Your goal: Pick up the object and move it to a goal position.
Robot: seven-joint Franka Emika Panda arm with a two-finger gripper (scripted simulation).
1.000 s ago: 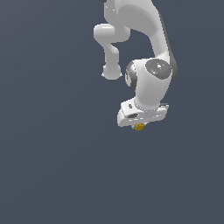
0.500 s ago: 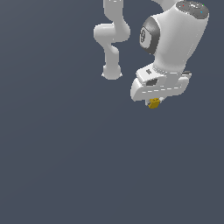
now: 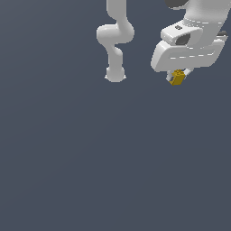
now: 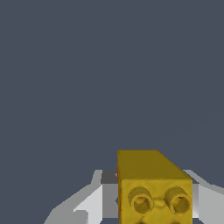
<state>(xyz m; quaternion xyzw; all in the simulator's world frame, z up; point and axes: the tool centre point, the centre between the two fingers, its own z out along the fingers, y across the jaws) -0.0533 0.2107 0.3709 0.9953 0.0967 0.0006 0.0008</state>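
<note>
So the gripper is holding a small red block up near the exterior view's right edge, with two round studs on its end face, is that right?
Not quite: the block is yellow-gold, not red, as the wrist view shows plainly. The rest holds: the gripper is shut on it near the exterior view's right edge, and two round studs show on its end face.

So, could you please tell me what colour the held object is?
Yellow-gold; the object shows best in the wrist view.

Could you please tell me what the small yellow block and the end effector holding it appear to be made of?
The small yellow-gold studded block looks like moulded plastic, matte to slightly satin: uniform colour, crisp edges, two round studs on one face, like a toy brick. The white end effector looks like smooth painted or plastic casing with soft shading and no glare. As these are simulator renders, both are guesses.
</note>
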